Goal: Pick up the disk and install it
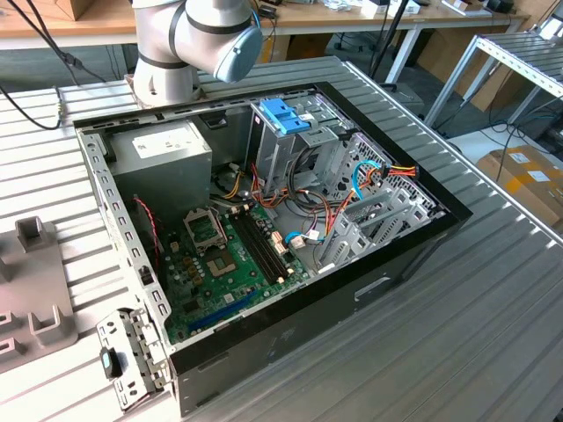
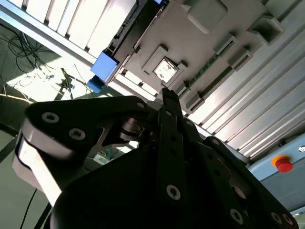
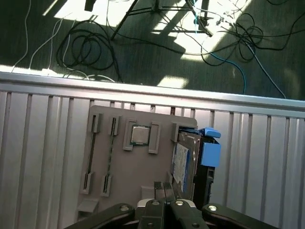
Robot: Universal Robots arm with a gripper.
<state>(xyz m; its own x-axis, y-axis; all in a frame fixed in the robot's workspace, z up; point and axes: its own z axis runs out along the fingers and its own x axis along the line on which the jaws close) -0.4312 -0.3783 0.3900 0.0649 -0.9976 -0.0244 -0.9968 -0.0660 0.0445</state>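
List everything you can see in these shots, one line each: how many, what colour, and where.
computer case: one, black, open, on the table
table: one, silver, ribbed, under the case
circuit board: one, green, inside the case
bracket: one, light blue, on the case's grey cage
tray: one, grey, on the table
disk: one, dark with blue frame, at one edge of the tray
chip: one, silvery, in a tray pocket
button: one, red, past the table's edge
cables: several, dark, on the floor
cardboard box: one, brown, at the exterior view's right
arm: one, silver with blue cap, behind the case
claw: one, black, shut, empty, facing the tray
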